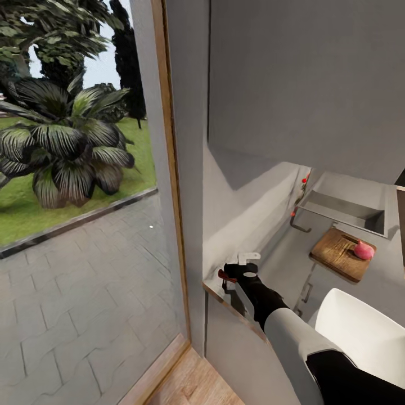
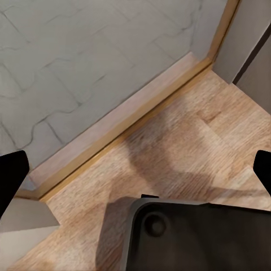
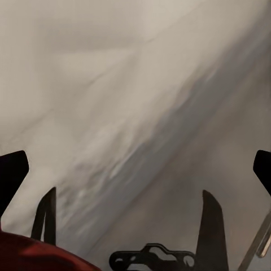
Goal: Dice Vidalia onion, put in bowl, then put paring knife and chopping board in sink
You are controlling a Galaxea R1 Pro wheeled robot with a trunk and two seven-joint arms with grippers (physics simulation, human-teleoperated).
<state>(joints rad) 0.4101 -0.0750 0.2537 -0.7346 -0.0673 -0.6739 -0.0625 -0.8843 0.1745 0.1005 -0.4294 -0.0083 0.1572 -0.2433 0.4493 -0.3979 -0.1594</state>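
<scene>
In the head view the right hand (image 1: 243, 269) is reaching out over the near end of the smooth grey stone-like bench (image 1: 281, 264), its black wrist running back into a white sleeve. A slim reddish-brown handle is poking out beside the hand: the paring knife (image 1: 226, 275) is there, and the hand is open, gripping nothing. In the right wrist view the same reddish-brown handle (image 3: 39, 254) is showing at the bottom left, by the left of the two dark fingers (image 3: 213, 231), with a pale, softly shaded wall surface beyond them.

Well beyond the hand, further along the bench, the chopping board (image 1: 341, 253) is lying flat, a brown wooden rectangle with rounded corners and visible grain. A small rounded pink onion (image 1: 363, 250) is sitting on the board's far part. Just past the board the grey matte rectangular sink (image 1: 343, 209) is sunk into the bench, with small red dots near its tap (image 1: 300, 225).

The left wrist view is looking down on a light wood-grain floor (image 2: 186, 147) and a wooden door sill (image 2: 118, 127), with grey paving beyond; the left hand's dark tips (image 2: 12, 175) are standing wide apart, grasping nothing.
</scene>
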